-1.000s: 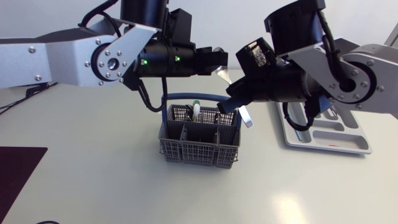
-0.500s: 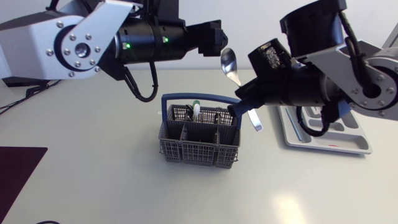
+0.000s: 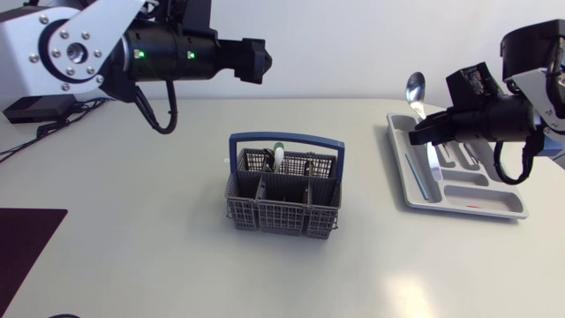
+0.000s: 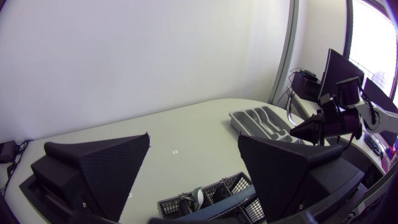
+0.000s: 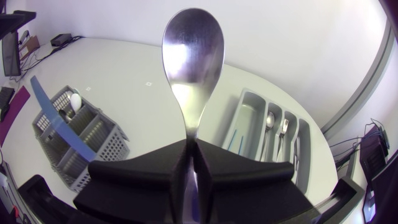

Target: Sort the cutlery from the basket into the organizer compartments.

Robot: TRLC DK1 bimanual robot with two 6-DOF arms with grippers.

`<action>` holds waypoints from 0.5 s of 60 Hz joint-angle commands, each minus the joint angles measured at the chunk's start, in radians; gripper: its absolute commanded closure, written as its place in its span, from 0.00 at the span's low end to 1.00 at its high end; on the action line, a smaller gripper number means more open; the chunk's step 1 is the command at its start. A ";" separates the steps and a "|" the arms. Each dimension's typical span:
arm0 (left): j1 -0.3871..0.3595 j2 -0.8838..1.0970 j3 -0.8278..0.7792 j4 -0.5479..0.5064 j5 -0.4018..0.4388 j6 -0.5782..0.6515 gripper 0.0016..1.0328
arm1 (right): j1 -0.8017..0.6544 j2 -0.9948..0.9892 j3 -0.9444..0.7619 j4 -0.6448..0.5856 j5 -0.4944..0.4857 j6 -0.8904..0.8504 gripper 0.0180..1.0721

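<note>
A silver spoon [image 5: 193, 62] stands bowl-up between the fingers of my right gripper [image 5: 191, 163], which is shut on its handle. In the head view that right gripper [image 3: 425, 131] holds the spoon [image 3: 415, 90] over the far-left end of the grey organizer [image 3: 494, 208]. My left gripper [image 4: 194, 138] is open with nothing between its fingers. It hangs high at the back left [image 3: 257, 60], well away from the grey basket [image 3: 243, 210]. The basket has a blue handle and still holds cutlery, among it a white-tipped piece [image 3: 277, 156].
The organizer [image 5: 246, 111] holds a few pieces: a spoon [image 5: 268, 121], a fork [image 5: 283, 127] and a blue-handled item [image 5: 233, 140]. The basket [image 5: 106, 146] stands mid-table. A dark mat [image 3: 22, 238] lies at the front left corner.
My left gripper opened, let go of the spoon and drew back to the left. My right arm carried the spoon from above the basket to over the organizer.
</note>
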 commanded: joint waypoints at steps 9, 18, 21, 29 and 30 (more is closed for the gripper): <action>0.020 -0.084 -0.100 -0.014 -0.008 0.097 0.04 | -0.185 0.183 0.067 0.074 -0.075 -0.055 0.93; 0.017 -0.113 -0.161 -0.014 -0.008 0.139 0.04 | -0.244 0.287 0.128 0.109 -0.092 -0.063 0.93; 0.012 -0.121 -0.181 -0.014 -0.008 0.156 0.04 | -0.259 0.324 0.156 0.119 -0.093 -0.064 0.93; 0.007 -0.139 -0.230 -0.010 -0.006 0.196 0.04 | -0.300 0.459 0.265 0.120 -0.100 -0.056 0.93; 0.006 -0.142 -0.239 -0.010 -0.006 0.205 0.04 | -0.302 0.475 0.276 0.120 -0.100 -0.055 0.93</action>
